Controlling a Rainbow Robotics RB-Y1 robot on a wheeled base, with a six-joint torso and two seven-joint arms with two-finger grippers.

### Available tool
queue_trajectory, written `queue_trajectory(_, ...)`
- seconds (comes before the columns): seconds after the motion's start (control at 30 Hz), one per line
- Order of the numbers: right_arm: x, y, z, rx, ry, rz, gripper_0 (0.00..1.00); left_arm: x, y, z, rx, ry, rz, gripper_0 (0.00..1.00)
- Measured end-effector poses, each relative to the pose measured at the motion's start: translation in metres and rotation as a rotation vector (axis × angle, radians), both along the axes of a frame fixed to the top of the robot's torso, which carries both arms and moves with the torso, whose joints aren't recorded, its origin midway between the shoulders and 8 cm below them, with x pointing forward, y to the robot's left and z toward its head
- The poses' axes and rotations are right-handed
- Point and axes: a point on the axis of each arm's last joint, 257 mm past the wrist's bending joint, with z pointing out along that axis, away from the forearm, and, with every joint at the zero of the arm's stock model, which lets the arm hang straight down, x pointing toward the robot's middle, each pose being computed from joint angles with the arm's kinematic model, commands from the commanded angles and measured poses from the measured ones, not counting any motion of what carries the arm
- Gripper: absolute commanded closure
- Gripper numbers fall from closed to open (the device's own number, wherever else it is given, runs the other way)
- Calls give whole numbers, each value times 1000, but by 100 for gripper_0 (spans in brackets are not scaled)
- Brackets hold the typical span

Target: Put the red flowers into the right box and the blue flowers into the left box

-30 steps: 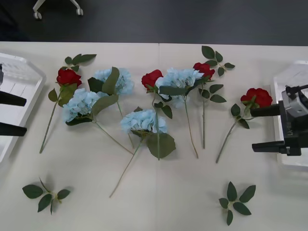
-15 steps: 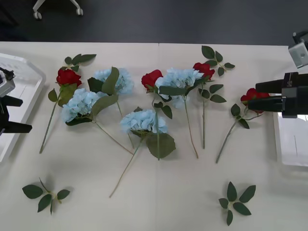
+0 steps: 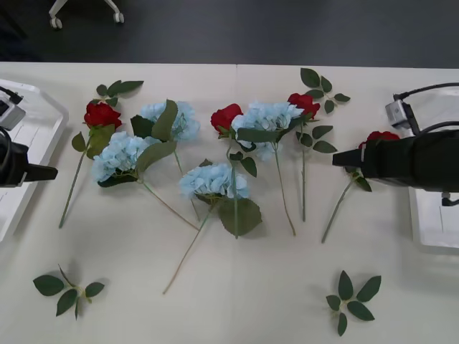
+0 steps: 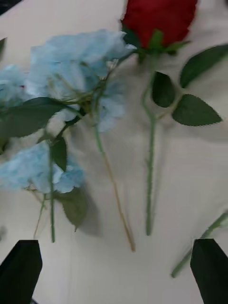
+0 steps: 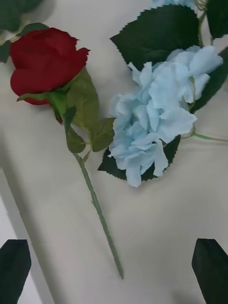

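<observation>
Several red flowers lie on the table: roses at the left (image 3: 102, 115), the middle (image 3: 226, 118), right of middle (image 3: 304, 104), and one (image 3: 380, 136) partly under my right arm. Blue flowers (image 3: 120, 154) (image 3: 213, 179) (image 3: 269, 116) lie among them. My right gripper (image 3: 337, 159) is open and points left, just beyond the rightmost rose, facing a rose (image 4: 159, 16) and a hydrangea (image 4: 76, 61). My left gripper (image 3: 51, 172) is open at the left box (image 3: 29, 107), facing the left rose (image 5: 45, 61) and a hydrangea (image 5: 156, 114). The right box (image 3: 430, 229) sits at the right edge.
Loose green leaf sprigs lie at the front left (image 3: 68, 290), front right (image 3: 351, 297), back left (image 3: 118, 88) and back right (image 3: 323, 86). Long stems cross each other in the middle of the table. The table's far edge meets a dark floor.
My right arm has swung left from over the right box and now covers part of the rightmost rose. My left gripper has shifted right, toward the left rose.
</observation>
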Motion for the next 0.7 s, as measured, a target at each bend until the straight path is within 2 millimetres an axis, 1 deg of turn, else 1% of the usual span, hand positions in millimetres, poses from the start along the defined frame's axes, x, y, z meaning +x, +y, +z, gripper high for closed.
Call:
queue_trajectory(0.1,3,-6,-27,11,85,-147,7,10,-1,-6,-15,-30,45,0)
queue_trajectory(0.2,4,-9,-45,48,155,-285,7,18,1,-13,-8,-51,84,0)
queue_trajectory(0.3,9,-15,-58,39,163,-375,7,24,9,-23,31,-59,127,0)
queue_trajectory(0.43,14,-18,-65,53,170,-455,7,25,21,-36,95,-40,168,0)
queue_trajectory(0.53,24,-33,-74,38,155,-550,7,29,27,-39,142,-35,193,0)
queue_trajectory(0.7,28,-66,-105,-66,175,-661,7,41,25,-38,160,-26,250,0)
